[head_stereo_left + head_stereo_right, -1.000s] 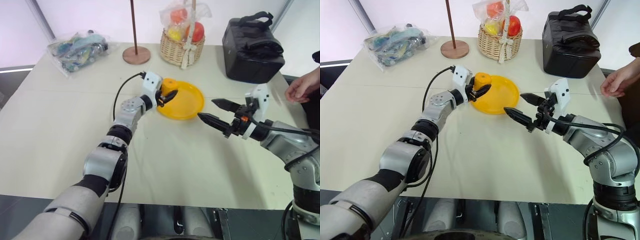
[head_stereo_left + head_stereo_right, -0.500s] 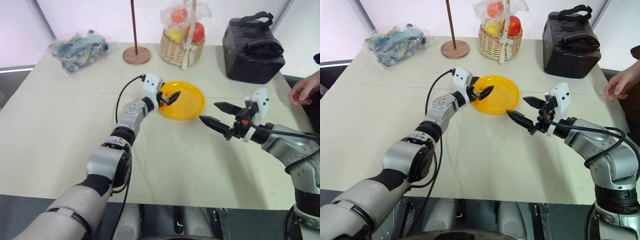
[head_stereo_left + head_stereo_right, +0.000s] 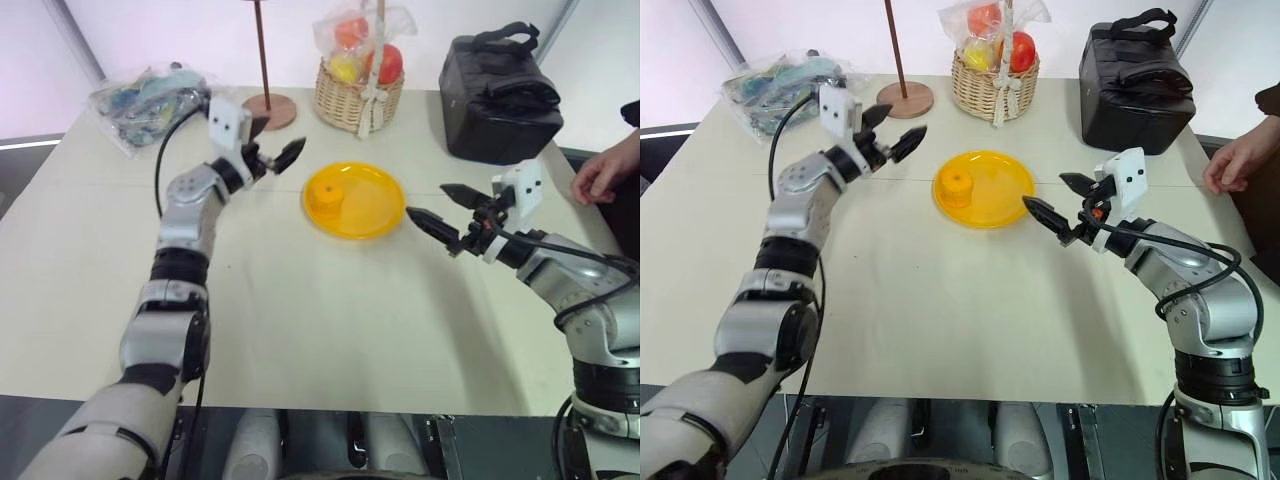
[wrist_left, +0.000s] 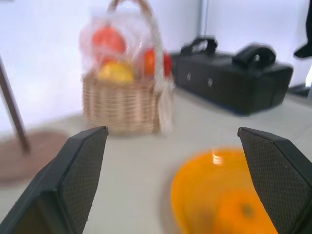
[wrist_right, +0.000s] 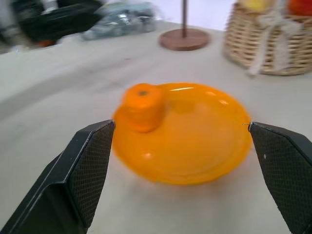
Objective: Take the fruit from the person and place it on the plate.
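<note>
- While the fruit (image 3: 958, 184) sits on the left part of the yellow plate (image 3: 1002, 203), both grippers stand clear of it.
- Left gripper (image 3: 891, 132): jaws spread wide, empty, raised left of the plate.
- Right gripper (image 3: 1055, 203): jaws apart, empty, just right of the plate.
- Person's hand (image 3: 1232, 166): at the desk (image 3: 960, 300) edge, far right of the plate.
</note>
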`<state>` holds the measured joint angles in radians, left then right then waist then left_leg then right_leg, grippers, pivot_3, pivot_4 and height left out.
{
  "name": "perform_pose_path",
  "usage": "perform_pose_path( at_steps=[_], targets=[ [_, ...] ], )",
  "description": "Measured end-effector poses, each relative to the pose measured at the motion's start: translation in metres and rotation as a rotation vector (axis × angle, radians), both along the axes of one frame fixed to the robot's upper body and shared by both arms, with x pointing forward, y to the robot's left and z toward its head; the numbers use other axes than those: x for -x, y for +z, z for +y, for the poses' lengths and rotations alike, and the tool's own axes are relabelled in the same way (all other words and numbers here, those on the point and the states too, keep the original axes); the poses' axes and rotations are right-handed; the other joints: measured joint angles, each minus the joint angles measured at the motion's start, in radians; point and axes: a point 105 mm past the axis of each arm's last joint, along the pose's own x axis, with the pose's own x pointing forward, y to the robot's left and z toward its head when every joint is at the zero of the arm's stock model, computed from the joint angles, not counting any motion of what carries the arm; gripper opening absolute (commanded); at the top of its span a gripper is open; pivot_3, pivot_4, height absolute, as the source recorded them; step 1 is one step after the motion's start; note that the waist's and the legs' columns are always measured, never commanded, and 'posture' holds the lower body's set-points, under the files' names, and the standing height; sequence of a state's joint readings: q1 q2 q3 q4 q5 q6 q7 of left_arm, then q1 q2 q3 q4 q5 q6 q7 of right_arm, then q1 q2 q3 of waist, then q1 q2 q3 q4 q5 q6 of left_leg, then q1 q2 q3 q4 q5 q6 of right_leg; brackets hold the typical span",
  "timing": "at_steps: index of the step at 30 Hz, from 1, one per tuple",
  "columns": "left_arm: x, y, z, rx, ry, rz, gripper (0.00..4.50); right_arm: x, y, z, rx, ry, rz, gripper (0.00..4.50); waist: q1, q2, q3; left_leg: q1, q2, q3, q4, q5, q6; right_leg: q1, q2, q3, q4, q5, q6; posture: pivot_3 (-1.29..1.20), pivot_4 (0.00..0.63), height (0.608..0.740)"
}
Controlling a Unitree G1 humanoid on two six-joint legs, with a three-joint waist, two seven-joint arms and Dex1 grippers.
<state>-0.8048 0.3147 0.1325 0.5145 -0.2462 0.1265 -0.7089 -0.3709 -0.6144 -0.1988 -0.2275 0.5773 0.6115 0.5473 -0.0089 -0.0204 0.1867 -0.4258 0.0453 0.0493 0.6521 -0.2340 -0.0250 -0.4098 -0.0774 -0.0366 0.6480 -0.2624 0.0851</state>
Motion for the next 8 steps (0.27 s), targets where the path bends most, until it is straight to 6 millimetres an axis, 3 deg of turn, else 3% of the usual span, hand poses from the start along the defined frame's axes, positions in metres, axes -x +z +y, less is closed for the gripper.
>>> perform_pose_path(
  at_steps=[3, 8],
  targets=[
    [0.024, -0.028, 0.017, 0.001, 0.033, 0.104, 4.46, -0.011, -0.007, -0.005, 0.008, -0.042, -0.007, 4.5, -0.002, -0.001, 0.0, -0.001, 0.0, 0.0, 0.001, 0.0, 0.0, 0.0, 0.0, 0.0, 0.0, 0.0, 0.0, 0.0, 0.15, 0.74],
    [0.056, -0.015, 0.028, 0.032, 0.055, 0.103, 4.46, -0.023, -0.023, -0.006, 0.024, -0.062, 0.009, 4.5, 0.003, -0.001, 0.0, 0.0, 0.0, 0.0, 0.001, 0.0, 0.0, 0.001, -0.001, 0.0, 0.001, 0.0, 0.0, 0.0, 0.15, 0.74]
  ],
)
